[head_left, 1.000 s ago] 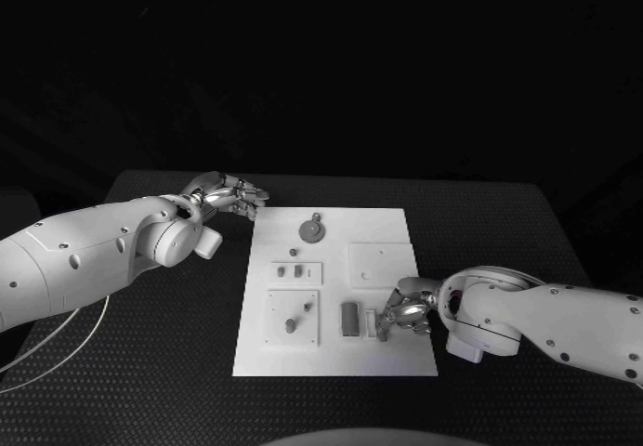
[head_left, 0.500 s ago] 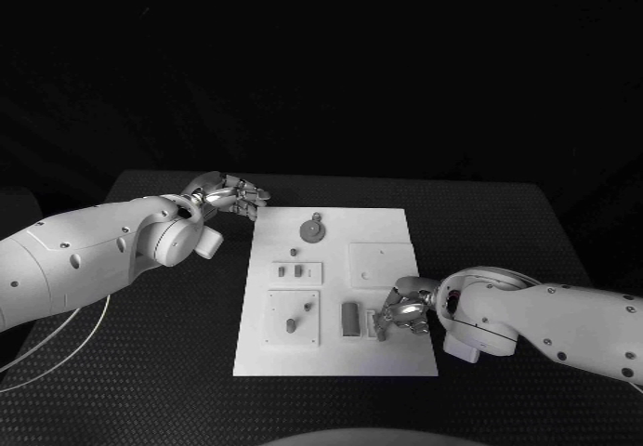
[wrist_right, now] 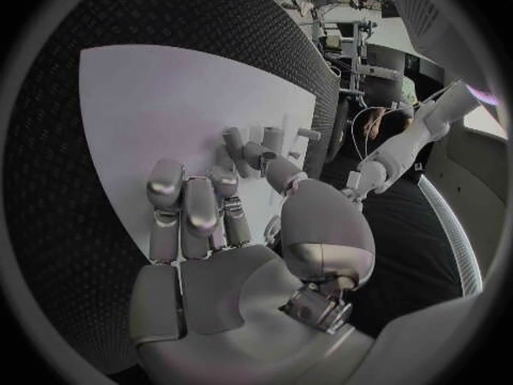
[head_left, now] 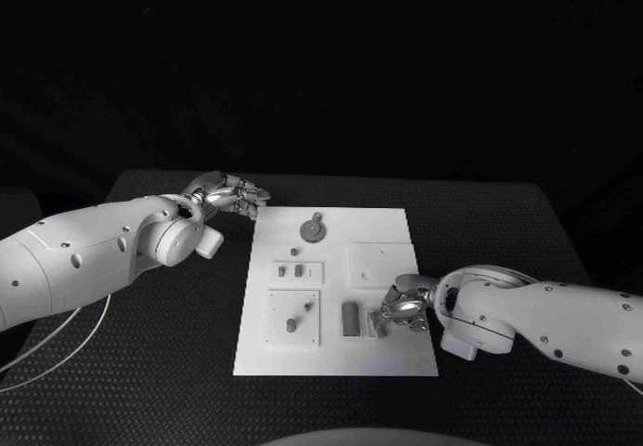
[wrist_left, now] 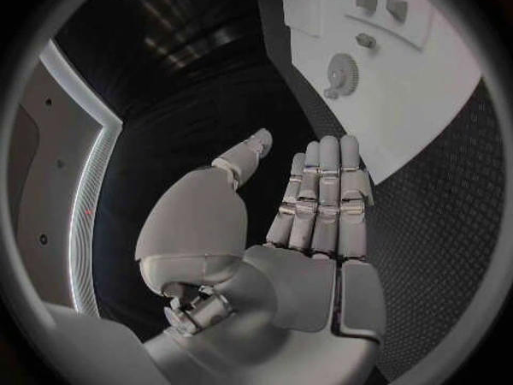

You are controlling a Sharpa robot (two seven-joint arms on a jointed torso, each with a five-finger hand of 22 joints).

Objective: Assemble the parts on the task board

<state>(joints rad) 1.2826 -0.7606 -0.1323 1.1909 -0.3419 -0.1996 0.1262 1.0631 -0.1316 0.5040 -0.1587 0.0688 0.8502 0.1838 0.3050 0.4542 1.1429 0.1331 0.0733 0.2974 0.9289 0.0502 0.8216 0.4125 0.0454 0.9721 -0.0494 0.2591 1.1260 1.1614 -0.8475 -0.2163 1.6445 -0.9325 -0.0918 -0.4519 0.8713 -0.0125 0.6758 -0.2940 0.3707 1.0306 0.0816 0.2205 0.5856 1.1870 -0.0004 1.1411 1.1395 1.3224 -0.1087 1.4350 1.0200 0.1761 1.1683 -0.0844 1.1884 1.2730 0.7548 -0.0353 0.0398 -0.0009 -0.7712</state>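
Since a second ago my right robot hand (head_left: 403, 312) has crept a little toward the middle of the task board (head_left: 382, 228), while the left robot hand (head_left: 228, 197) has stayed put off the board's far left corner. In the head view the right hand sits at the board's near right area, fingers curled down just beside an upright grey part (head_left: 351, 319) and a small pale piece; I cannot tell whether it has hold of anything. The round geared part (head_left: 312, 229) lies at the far end, small parts (head_left: 287, 272) rest in the middle plate, and another part (head_left: 291, 325) lies in the near left plate. In the left wrist view the left hand (wrist_left: 304, 222) is flat, fingers straight and close together, thumb out, holding nothing, over the black worktop (wrist_left: 203, 103) beside the board (wrist_left: 417, 103). In the right wrist view the right hand (wrist_right: 230, 231) bends its fingers over the board (wrist_right: 161, 103), tips near small upright pegs (wrist_right: 273, 137); the grasp is hidden. I judge the assembly partly done: some pieces look seated, the one by the right hand is in work, and others appear loose.
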